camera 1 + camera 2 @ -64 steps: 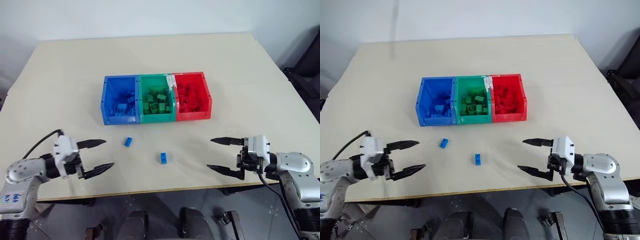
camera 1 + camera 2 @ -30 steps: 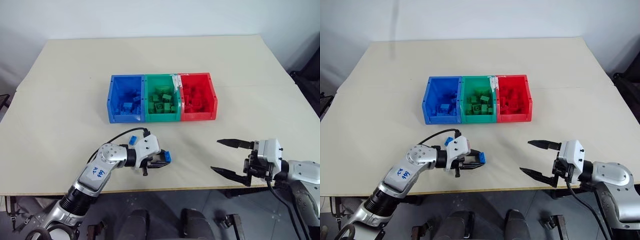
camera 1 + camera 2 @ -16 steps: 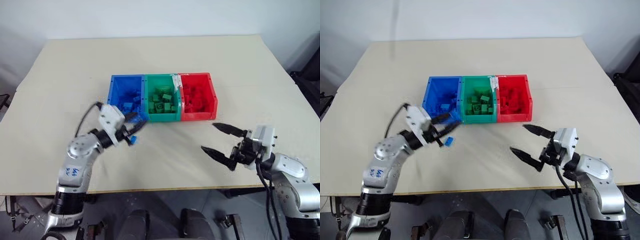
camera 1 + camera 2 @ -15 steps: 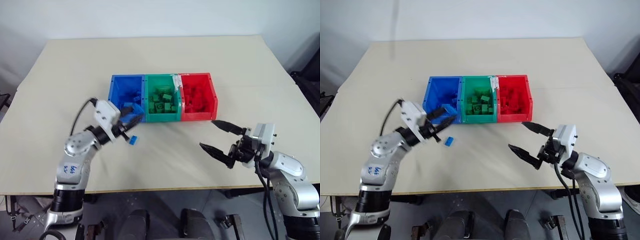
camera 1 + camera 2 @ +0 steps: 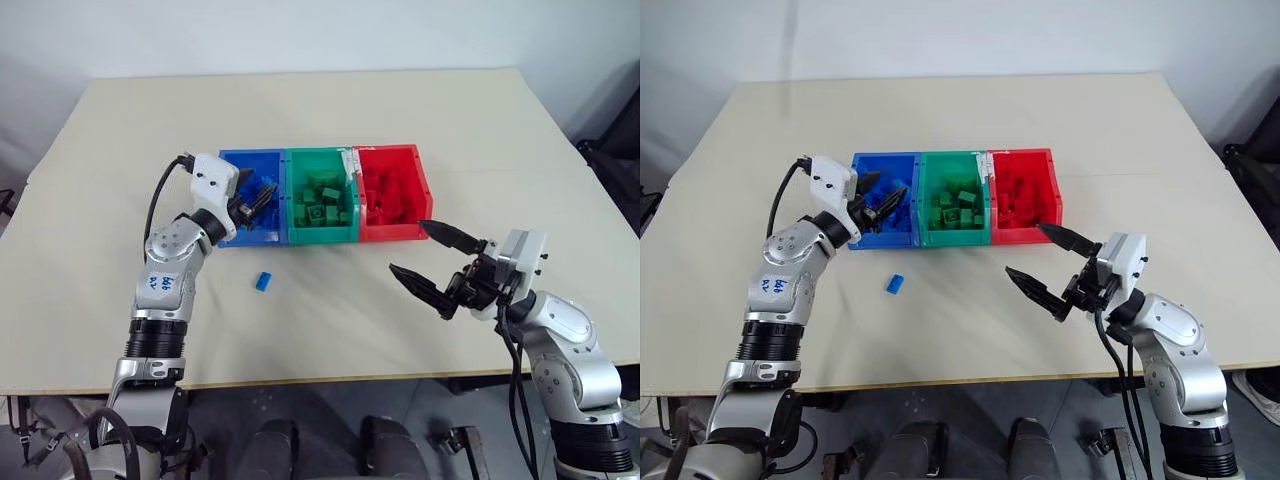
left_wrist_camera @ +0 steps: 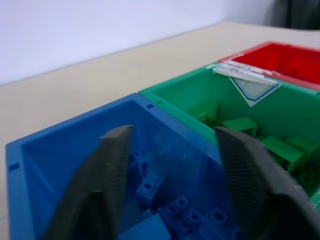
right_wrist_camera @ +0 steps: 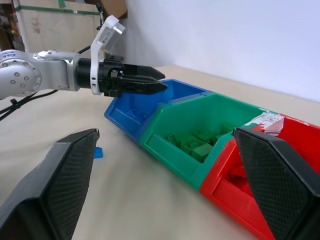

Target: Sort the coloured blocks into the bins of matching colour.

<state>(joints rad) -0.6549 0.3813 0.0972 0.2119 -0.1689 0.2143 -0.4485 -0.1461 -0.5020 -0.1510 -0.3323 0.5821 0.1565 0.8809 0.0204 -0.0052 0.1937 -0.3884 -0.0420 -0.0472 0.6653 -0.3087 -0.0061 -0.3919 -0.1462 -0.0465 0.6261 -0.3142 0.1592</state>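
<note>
Left of centre, the left gripper (image 5: 258,199) hangs over the blue bin (image 5: 226,236), jaws parted and empty; next, one blue block (image 5: 263,281) on the desk (image 5: 320,110) needs fetching.

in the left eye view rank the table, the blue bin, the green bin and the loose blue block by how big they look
1. Table, largest by far.
2. Blue bin and green bin: they look alike, no ranking.
3. Loose blue block, smallest.

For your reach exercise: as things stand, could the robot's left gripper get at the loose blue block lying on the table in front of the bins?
Probably yes. The blue block lies alone on bare table, and the open, empty left gripper hovers over the blue bin just behind it.
</note>
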